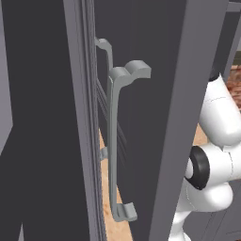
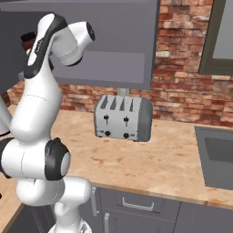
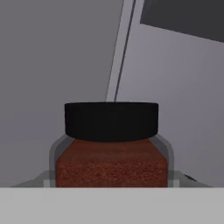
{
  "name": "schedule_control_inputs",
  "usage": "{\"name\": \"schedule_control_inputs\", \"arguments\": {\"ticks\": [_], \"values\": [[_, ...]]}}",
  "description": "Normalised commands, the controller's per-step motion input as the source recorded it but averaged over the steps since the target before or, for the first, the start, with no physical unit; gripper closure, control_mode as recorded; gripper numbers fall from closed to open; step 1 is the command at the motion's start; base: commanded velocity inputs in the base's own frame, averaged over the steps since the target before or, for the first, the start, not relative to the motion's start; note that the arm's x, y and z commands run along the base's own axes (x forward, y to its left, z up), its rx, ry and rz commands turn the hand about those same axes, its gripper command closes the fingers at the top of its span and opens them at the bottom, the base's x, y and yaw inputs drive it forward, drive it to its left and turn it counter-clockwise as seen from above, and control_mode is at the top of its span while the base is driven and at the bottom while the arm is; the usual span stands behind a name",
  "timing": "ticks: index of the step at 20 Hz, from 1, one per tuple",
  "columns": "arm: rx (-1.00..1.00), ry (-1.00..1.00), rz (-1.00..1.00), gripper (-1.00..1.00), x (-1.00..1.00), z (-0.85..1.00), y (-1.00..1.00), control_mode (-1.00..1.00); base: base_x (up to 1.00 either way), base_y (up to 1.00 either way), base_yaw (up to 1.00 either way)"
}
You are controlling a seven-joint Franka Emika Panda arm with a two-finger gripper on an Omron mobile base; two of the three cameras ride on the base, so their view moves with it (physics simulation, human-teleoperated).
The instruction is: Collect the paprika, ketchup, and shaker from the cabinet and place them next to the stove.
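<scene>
Fingers: can't tell if apart or together | hand view: paprika (image 3: pixel 111 148) upright, close ahead, inside grey cabinet (image 3: pixel 57 52) | left base view: cabinet door handle (image 1: pixel 114 141) up close | right base view: toaster (image 2: pixel 123 118) on bench (image 2: pixel 150 164)

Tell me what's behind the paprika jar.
Behind the paprika are plain grey cabinet walls meeting in a corner. Whatever stands directly behind the jar is covered.

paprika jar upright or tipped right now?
Upright, by the hand view: the paprika's black cap sits level on top, against grey cabinet walls.
</scene>
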Motion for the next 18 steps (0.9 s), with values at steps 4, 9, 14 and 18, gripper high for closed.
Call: {"name": "schedule_control_inputs", "arguments": {"ticks": [4, 9, 14, 18], "values": [[0.01, -0.1, 0.07, 1.0, -0.47, 0.01, 0.0, -1.0, 0.0, 0.0, 0.0], [0.0, -0.03, 0.06, 1.0, -0.4, 0.02, -0.12, -1.0, 0.0, 0.0, 0.0], [0.01, 0.0, 0.03, 1.0, -0.3, 0.0, -0.52, -1.0, 0.0, 0.0, 0.0], [0.04, 0.0, 0.02, 1.0, -0.33, 0.0, -0.7, -1.0, 0.0, 0.0, 0.0]]}}
